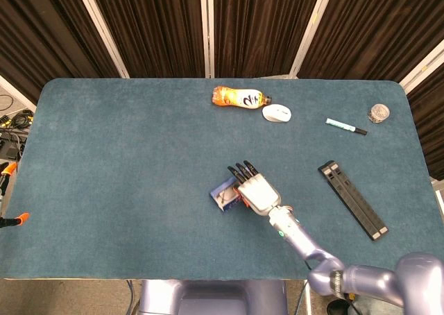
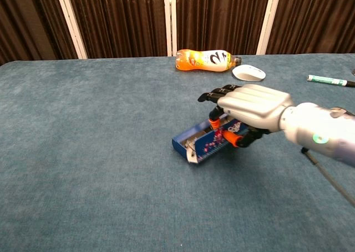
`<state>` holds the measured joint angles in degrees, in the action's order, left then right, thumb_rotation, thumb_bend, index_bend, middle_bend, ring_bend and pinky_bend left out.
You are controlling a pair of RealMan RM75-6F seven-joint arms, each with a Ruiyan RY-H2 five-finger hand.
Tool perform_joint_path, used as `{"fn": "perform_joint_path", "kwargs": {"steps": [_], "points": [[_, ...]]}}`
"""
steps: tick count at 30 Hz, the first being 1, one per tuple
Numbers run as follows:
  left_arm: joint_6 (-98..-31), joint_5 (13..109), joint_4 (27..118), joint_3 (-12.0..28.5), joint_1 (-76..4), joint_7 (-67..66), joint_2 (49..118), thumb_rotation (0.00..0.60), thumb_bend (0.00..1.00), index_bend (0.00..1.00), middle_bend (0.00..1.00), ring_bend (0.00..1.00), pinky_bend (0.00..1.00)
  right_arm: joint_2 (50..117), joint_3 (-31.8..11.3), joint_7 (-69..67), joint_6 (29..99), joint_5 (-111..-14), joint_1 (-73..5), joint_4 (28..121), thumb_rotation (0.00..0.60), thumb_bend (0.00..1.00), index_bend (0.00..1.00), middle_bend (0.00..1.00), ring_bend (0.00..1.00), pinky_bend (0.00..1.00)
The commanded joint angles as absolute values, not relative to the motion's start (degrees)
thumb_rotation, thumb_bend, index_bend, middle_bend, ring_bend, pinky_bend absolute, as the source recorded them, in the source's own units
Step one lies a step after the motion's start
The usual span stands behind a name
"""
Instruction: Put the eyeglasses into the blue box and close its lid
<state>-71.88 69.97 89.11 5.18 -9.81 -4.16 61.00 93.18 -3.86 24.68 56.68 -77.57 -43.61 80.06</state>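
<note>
I see the blue box [image 2: 204, 142] near the middle of the table [image 1: 125, 162], skewed so its long axis runs from about 8 o'clock to 2 o'clock in the chest view. It is a small blue carton with pink-and-white print on its long side; its lid lies partly down, and a pale flap shows at the near-left end. In the head view the box [image 1: 225, 193] looks short, with a pale patch at its near-left end. I can make out the eyeglasses inside from both cameras.

My right hand [image 2: 249, 112] sits over the far-right end of the box, at its 2 o'clock end. The dark fingers [image 2: 213, 95] reach out nearly straight past the box, slightly spread, while the orange-tipped thumb [image 2: 232, 139] presses against the printed side. From the head view the hand [image 1: 257, 190] lies just right of the box, fingers pointing toward 11 o'clock. I cannot tell whether it truly grips the box or only rests on it.
</note>
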Motion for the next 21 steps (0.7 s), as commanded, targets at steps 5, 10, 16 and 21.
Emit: {"fn": "perform_joint_path", "kwargs": {"steps": [5, 10, 16, 21], "points": [[-71.3, 69.8, 88.9, 5.3, -10.1, -4.0, 61.0, 0.600, 0.00, 0.00, 0.00, 0.00, 0.00, 89.3, -2.8, 28.5, 54.6, -79.0, -44.3, 84.5, 0.600, 0.49, 0.67, 0.05, 0.00, 0.00], [-71.0, 69.7, 88.7, 5.3, -10.3, -4.2, 61.2, 0.600, 0.00, 0.00, 0.00, 0.00, 0.00, 91.1, -4.1, 31.7, 53.1, -76.7, -45.4, 84.1, 0.600, 0.49, 0.67, 0.05, 0.00, 0.00], [-71.1, 69.6, 88.7, 5.3, -10.3, -4.0, 61.1, 0.600, 0.00, 0.00, 0.00, 0.00, 0.00, 93.2, -5.4, 33.8, 52.8, -74.9, -46.1, 83.3, 0.600, 0.49, 0.67, 0.05, 0.00, 0.00], [-71.0, 69.6, 88.8, 5.2, -10.3, -4.1, 61.1, 0.600, 0.00, 0.00, 0.00, 0.00, 0.00, 94.0, -5.9, 34.9, 52.6, -73.9, -46.6, 82.7, 0.600, 0.49, 0.67, 0.05, 0.00, 0.00]]}}
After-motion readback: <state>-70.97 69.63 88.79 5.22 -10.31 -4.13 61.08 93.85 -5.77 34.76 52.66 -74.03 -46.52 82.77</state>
